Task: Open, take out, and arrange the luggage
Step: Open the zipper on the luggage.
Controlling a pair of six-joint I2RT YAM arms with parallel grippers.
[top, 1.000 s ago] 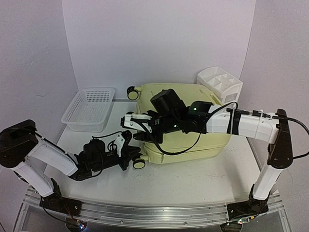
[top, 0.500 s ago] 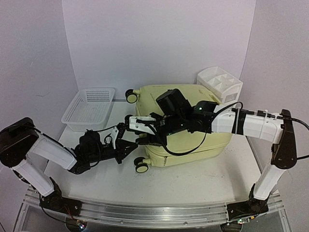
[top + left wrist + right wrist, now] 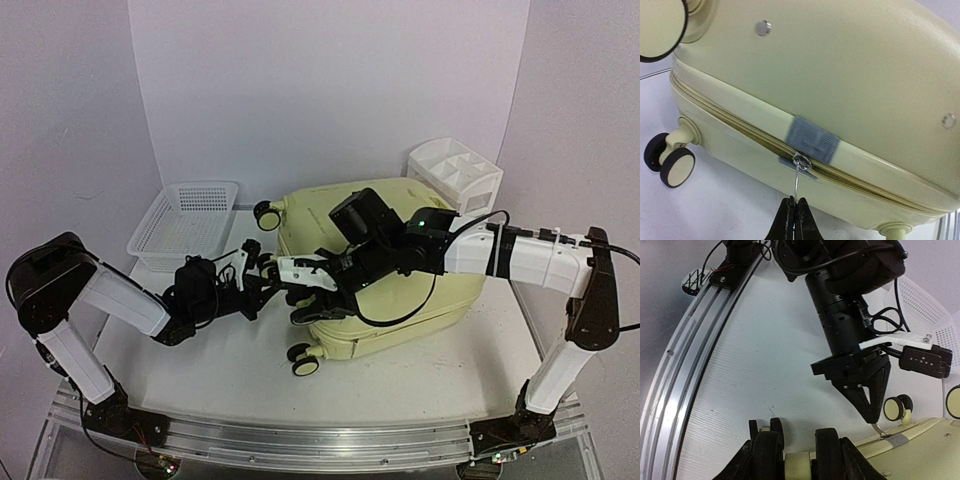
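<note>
Luggage on white table, lilac walls

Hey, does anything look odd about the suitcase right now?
A grey tape patch sits on the suitcase seam, just above the zip pull the left gripper pinches; odd on a plain shell. The suitcase also lies askew to the table edge.

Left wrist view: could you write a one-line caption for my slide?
Left gripper shut on the metal zipper pull of the pale yellow-green luggage.
</note>
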